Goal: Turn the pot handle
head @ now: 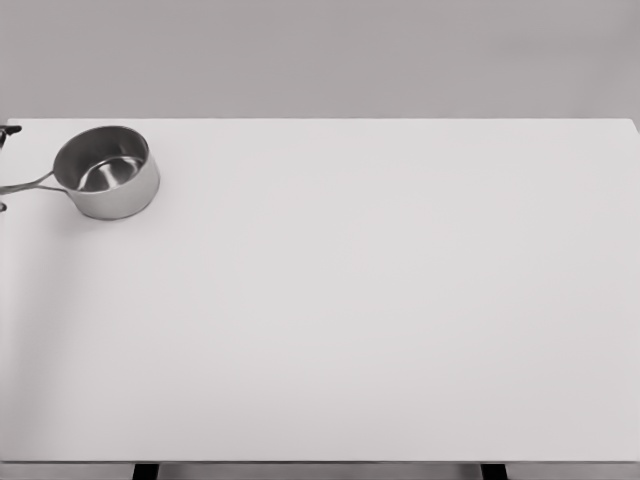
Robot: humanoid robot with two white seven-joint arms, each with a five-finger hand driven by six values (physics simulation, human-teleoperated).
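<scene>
Where handle (28, 184) exits left, round steel pot (107, 171) gleams.

My pot's handle (25, 185) runs off the picture's left edge near the table's (380, 320) far left corner — its end is cut off. Dark bits at that edge (8, 129) — too small to tell. My hands are hidden.

Silver pot on a white desk

The pot (107, 172) is plain polished silver-grey metal, darker grey inside, with a handle (28, 184) of the same grey. The desk (380, 300) is unpatterned white; the wall (320, 55) behind is flat grey.
</scene>
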